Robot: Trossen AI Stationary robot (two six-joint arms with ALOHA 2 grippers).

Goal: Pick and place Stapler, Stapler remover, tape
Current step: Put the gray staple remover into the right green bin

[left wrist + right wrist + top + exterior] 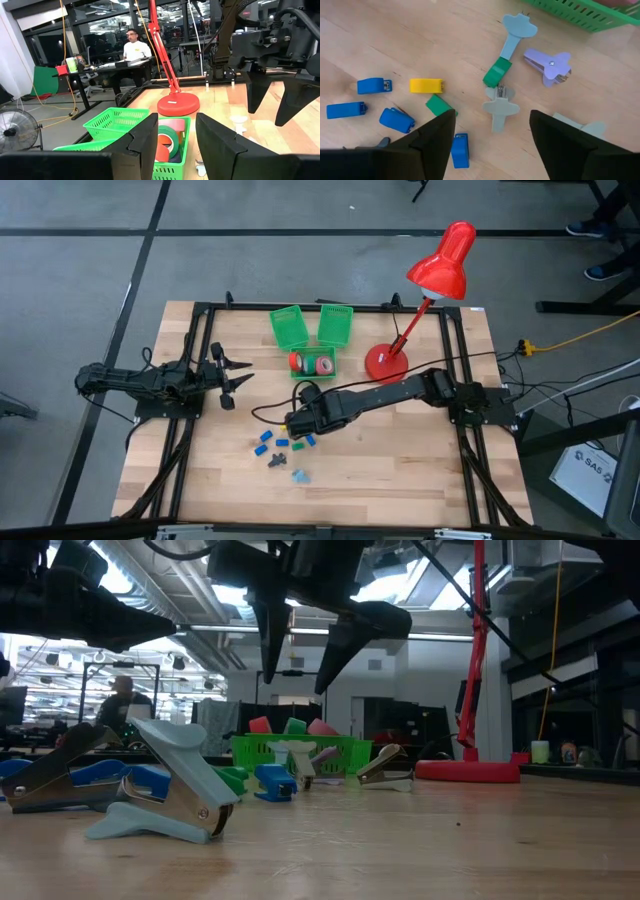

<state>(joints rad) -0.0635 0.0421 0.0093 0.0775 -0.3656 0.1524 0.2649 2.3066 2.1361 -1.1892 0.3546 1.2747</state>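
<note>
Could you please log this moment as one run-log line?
right gripper: open, empty, above staplers | left gripper: idle, left of baskets | tape: in basket
</note>
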